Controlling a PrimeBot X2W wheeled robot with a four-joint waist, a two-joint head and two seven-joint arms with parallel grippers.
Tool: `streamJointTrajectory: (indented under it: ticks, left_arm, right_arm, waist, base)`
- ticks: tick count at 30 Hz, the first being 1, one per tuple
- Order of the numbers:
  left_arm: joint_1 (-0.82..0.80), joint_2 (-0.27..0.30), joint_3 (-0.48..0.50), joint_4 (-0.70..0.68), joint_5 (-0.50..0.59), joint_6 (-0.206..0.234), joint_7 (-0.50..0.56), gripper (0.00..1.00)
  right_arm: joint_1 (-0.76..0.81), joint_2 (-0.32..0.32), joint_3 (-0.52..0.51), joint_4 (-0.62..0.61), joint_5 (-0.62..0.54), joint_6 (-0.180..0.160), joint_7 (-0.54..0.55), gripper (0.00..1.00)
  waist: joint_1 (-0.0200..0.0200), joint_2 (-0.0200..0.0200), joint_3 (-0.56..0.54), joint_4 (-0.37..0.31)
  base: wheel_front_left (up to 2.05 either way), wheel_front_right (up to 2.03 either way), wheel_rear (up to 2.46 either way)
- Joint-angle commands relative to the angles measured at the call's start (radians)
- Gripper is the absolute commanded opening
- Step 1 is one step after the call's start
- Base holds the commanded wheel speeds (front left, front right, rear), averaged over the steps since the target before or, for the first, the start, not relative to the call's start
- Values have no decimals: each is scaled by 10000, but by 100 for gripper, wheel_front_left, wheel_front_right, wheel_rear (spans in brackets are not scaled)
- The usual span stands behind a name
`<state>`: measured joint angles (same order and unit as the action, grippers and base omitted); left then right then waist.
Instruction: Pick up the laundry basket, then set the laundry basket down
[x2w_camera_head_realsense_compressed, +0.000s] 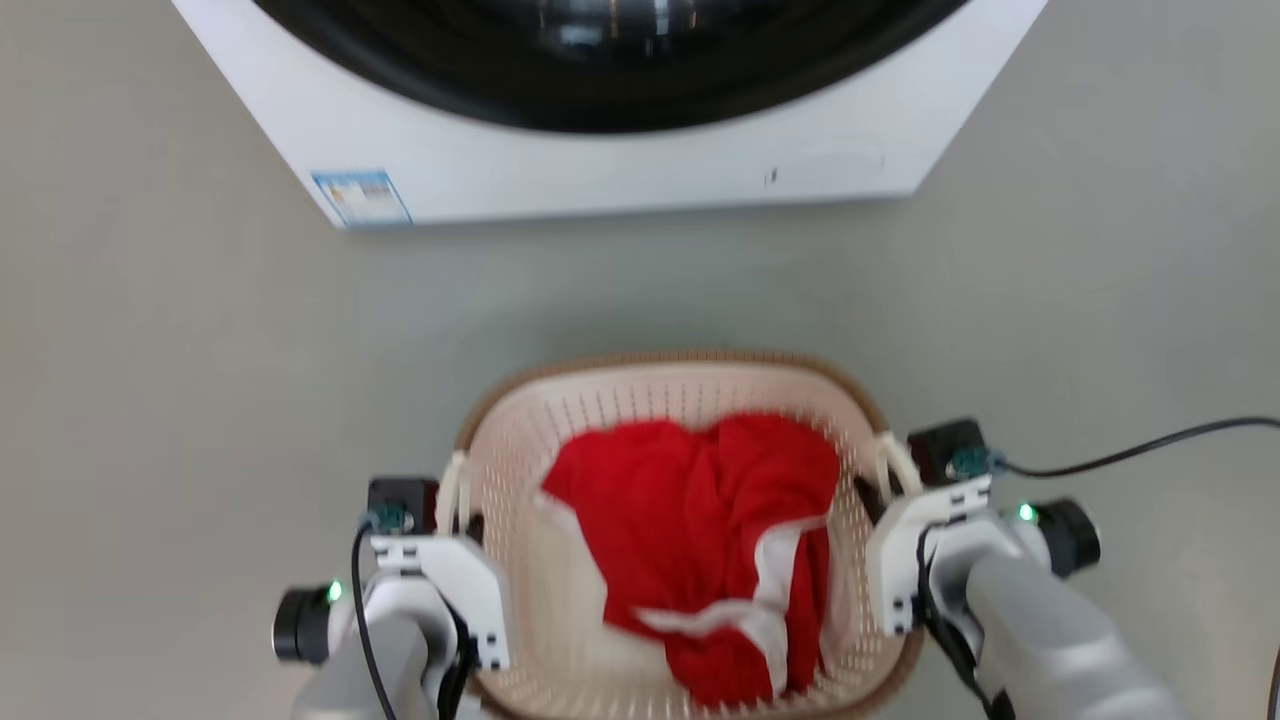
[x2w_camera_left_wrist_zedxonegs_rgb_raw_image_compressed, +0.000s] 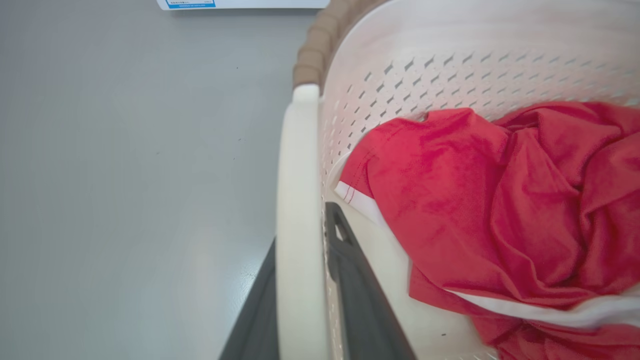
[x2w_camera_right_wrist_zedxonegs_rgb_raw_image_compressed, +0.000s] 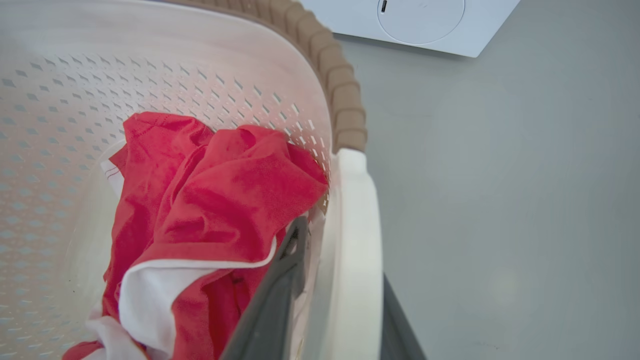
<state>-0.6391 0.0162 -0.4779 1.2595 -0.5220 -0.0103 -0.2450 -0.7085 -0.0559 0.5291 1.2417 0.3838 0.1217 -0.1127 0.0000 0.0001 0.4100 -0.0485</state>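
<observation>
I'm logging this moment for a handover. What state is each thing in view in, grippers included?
laundry basket: upright, gripped on both sides.
red garment: crumpled inside the laundry basket.
left gripper: shut on the laundry basket's side handle.
right gripper: shut on the opposite handle.
washing machine: door appears shut.
</observation>
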Motion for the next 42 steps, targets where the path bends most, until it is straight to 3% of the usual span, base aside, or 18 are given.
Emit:
streamJointTrajectory:
  ticks: [1,19,42]
  left_arm:
    - [263,340,-18,-76,-117,-72,-1,0]
    - [2309,340,-1445,-68,-1314,-28,446,0]
    - [2533,340,-2257,63,-2182,65,482,0]
  right_arm:
    - [474,55,481,-174,120,90,148,0]
    - [2209,56,2270,-288,1798,90,872,0]
    - [2362,56,3289,-187,2947,90,878,0]
  waist:
    - [0,-1,-981,94]
    - [0,-1,-3870,565]
    - [0,-1,-4442,505]
  base:
    - [0,0,0]
    - [0,0,0]
    - [0,0,0]
